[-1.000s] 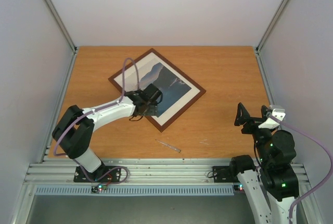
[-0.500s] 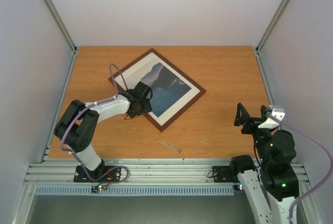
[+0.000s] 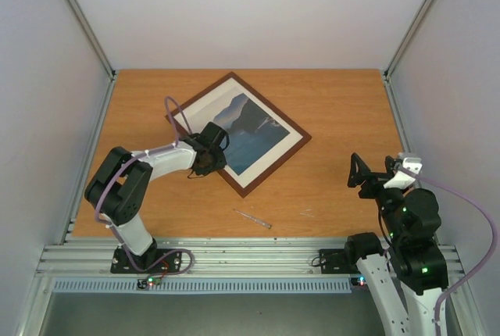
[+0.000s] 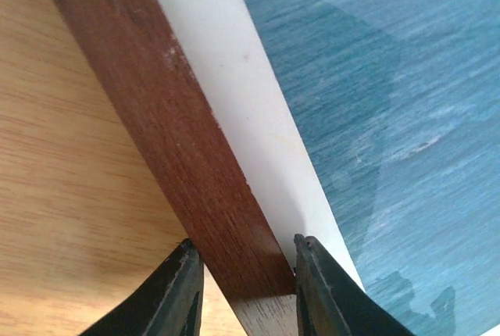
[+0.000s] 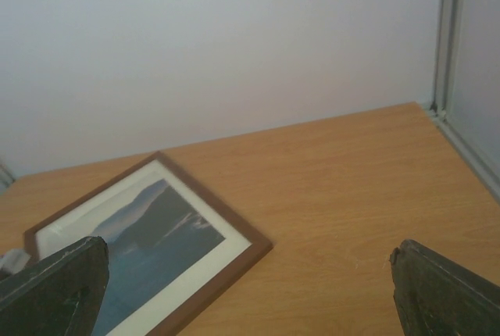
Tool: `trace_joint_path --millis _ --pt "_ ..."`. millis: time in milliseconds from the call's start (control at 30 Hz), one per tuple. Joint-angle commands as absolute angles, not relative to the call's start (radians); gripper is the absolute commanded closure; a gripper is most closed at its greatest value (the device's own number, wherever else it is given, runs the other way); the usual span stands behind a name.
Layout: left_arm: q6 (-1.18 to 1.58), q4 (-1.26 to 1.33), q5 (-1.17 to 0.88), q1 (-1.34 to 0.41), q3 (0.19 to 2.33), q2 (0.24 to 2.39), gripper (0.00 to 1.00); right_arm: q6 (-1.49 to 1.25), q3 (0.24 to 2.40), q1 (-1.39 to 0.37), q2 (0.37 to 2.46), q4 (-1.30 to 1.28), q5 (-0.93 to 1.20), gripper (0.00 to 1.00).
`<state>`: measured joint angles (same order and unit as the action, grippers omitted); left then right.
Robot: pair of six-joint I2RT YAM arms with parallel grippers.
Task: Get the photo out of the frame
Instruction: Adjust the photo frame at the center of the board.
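Found the frame (image 3: 276,166) lying flat on the desk (image 3: 336,109), left of the middle and nearer the far edge, turned so its corners pointed toward the desk's edges. Saw the photo (image 3: 248,129) inside it, face up, with a mat (image 3: 271,155) around it, between print and rail. Noted the left gripper (image 4: 246,269) at the frame's near-left side, one finger outside the rail, the other over the mat, the rail between them. Spotted a thin stick (image 3: 252,219) on the desk before the frame's near corner, apart from it, close to the near edge. Saw the right gripper (image 3: 373,173) above the desk's right side, near the right edge, well apart from the frame.
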<state>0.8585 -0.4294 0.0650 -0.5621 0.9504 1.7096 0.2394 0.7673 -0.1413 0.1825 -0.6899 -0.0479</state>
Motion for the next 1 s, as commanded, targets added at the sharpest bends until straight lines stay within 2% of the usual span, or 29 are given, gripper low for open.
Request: trace_joint_path --millis 0,133,567,800,967 --pt "0.789 -0.359 0.010 -0.568 0.974 1.750 0.74 0.196 0.801 -0.149 0.257 -0.721 0.050 0.01" --pt "0.746 -0.353 0.003 -0.570 1.000 1.760 0.80 0.198 0.804 -0.150 0.317 -0.701 0.203 0.01" --pt "0.593 -0.387 -0.046 -0.575 1.167 1.822 0.87 0.199 0.736 -0.156 0.550 -0.548 0.457 0.02" --pt "0.422 -0.464 -0.039 -0.563 1.261 1.881 0.87 0.242 0.705 -0.284 0.714 -0.411 0.447 0.02" --pt "0.350 -0.496 -0.020 -0.528 1.290 1.907 0.86 0.363 0.750 -0.491 0.870 -0.399 0.317 0.02"
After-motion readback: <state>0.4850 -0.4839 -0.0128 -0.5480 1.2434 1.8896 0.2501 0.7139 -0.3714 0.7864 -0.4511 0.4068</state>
